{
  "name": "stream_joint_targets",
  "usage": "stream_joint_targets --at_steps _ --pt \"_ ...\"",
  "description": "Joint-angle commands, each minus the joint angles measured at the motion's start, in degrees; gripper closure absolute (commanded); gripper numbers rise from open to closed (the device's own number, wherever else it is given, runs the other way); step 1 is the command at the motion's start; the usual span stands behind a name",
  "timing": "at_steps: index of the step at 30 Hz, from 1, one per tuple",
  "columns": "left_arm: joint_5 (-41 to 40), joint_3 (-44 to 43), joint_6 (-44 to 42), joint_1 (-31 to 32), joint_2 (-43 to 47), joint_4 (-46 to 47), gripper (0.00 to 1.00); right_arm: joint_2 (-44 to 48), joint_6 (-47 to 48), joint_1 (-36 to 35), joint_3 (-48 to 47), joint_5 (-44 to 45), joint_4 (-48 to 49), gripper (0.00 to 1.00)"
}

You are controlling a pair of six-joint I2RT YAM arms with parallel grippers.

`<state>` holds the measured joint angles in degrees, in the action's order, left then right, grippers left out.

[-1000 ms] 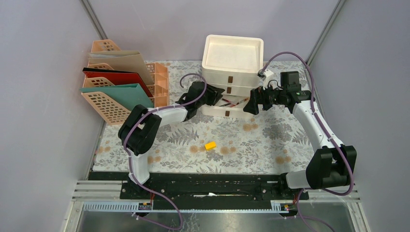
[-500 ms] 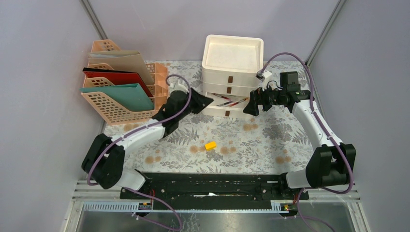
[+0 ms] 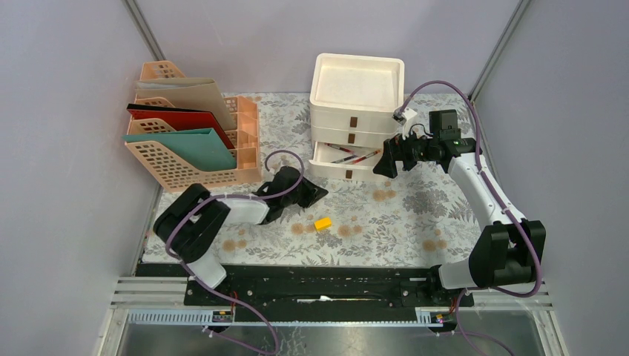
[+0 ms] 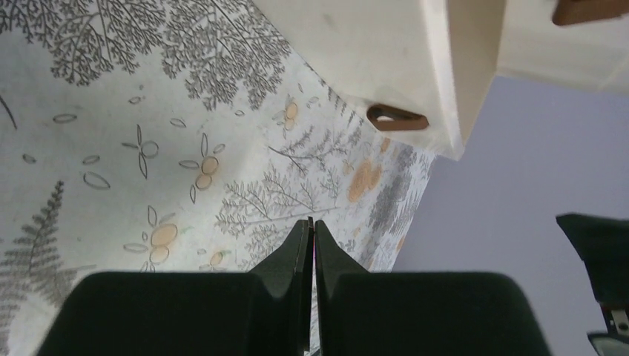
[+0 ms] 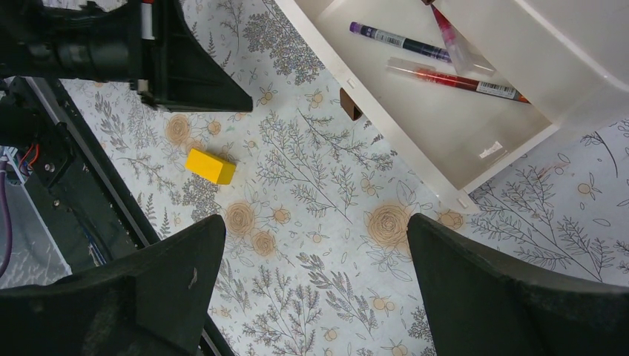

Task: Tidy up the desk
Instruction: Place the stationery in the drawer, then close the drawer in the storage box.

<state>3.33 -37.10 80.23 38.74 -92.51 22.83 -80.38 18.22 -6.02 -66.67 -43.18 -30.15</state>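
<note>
— Why does the bottom drawer point(image 5: 460, 133) of the cream plastic three-drawer chest point(image 3: 334, 119) stand pulled out?
— To receive loose things, I think: a purple pen point(image 5: 400, 41) and a red pen point(image 5: 460, 80) lie inside it. The chest stands at twelve o'clock on the counter point(image 3: 423, 222), the flat top under pale cloth with grey ferns and tan flowers, which spreads below both arms.
— And the small yellow block point(image 3: 322, 222)?
— It lies alone near the middle, a little toward six o'clock. Probably it belongs in the drawer. The left pincer point(image 3: 315, 194) is just at its twelve o'clock, fingers pressed together with nothing between them, so it must open before it can take the block.
— The right pincer point(image 5: 315, 222)?
— Wide apart and empty, above the drawer's front corner, between two and three o'clock. The peach plastic file rack point(image 3: 170, 167) at ten o'clock holds folders upright.
</note>
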Motion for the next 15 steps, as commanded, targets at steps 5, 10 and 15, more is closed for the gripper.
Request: stream_joint_targets --at_steps 5,10,15 --pt "-0.7 -7.1 10.9 0.1 -10.2 9.9 0.94 0.9 0.9 -0.3 -1.5 -1.6 -0.1 0.01" --pt "-1.3 -13.0 15.1 0.1 -17.9 15.2 0.94 1.2 0.9 -0.3 -1.4 -1.6 -0.1 0.01" --pt "-1.7 -21.4 15.7 -1.3 -24.2 17.0 0.93 1.6 0.9 -0.3 -1.0 -1.6 -0.1 0.01"
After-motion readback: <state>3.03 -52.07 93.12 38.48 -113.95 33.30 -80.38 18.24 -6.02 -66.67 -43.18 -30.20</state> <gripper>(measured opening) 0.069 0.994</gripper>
